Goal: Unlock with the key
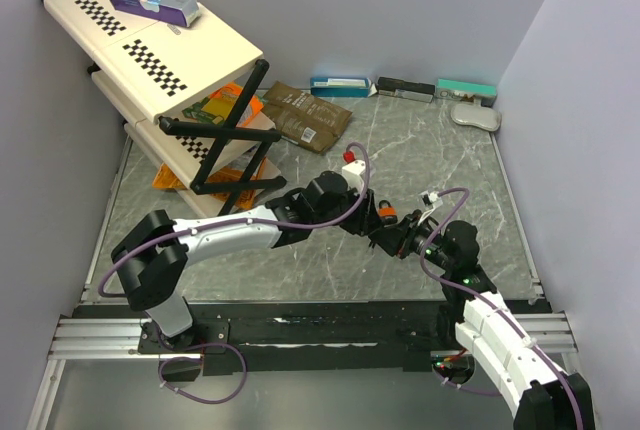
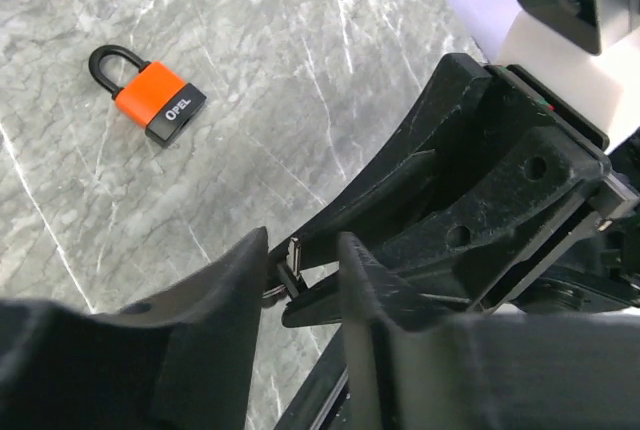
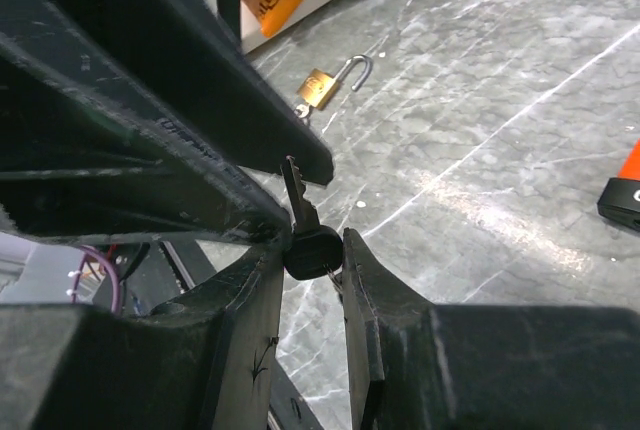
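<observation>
My right gripper [image 3: 315, 248] is shut on the black head of a key [image 3: 310, 246], whose metal blade points up. In the left wrist view the key's blade [image 2: 288, 268] sits between the two fingers of my left gripper [image 2: 303, 242], close to the left finger with a gap to the other. The left jaws stand apart. An orange padlock [image 2: 150, 90] with a black shackle lies flat on the marble table, beyond the grippers. A small brass padlock [image 3: 325, 85] with its shackle swung out lies further off. From above, both grippers [image 1: 385, 228] meet at mid-table by the orange padlock [image 1: 384, 212].
A folding rack [image 1: 150, 50] with checkered shelves stands at the back left, a purple box [image 1: 155, 0] on top and orange packets [image 1: 225, 105] under it. A brown packet [image 1: 305, 115] lies beside it. Flat boxes [image 1: 340, 85] and a white object [image 1: 475, 117] line the back wall.
</observation>
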